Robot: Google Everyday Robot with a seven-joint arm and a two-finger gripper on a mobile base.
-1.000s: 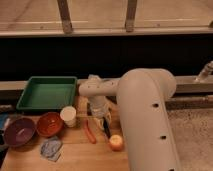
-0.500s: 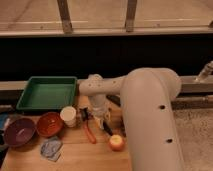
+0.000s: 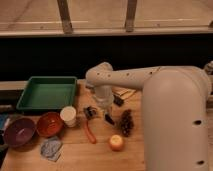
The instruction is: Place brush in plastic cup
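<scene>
A red-orange, carrot-like object lies on the wooden table (image 3: pixel 80 159), a separate dark object behind it. My gripper (image 3: pixel 99 115) hangs from the white arm (image 3: pixel 125 79) just right of that dark object, shut. I cannot tell whether it has the brush in its grip. The plastic cup (image 3: pixel 68 116), small and cream-white, stands upright just left of the gripper and the carrot-like object.
A green tray (image 3: pixel 45 93) sits at the back left. A red-orange bowl (image 3: pixel 50 124) and a dark purple bowl (image 3: pixel 19 132) stand left of the cup, a crumpled wrapper (image 3: pixel 51 148) in front of them. An orange fruit (image 3: pixel 116 143) and a dark pinecone-like object (image 3: pixel 126 122) lie right of the carrot-like object.
The arm has moved up, raising the gripper. The carrot-like object, cup and bowls have stayed where they were.
</scene>
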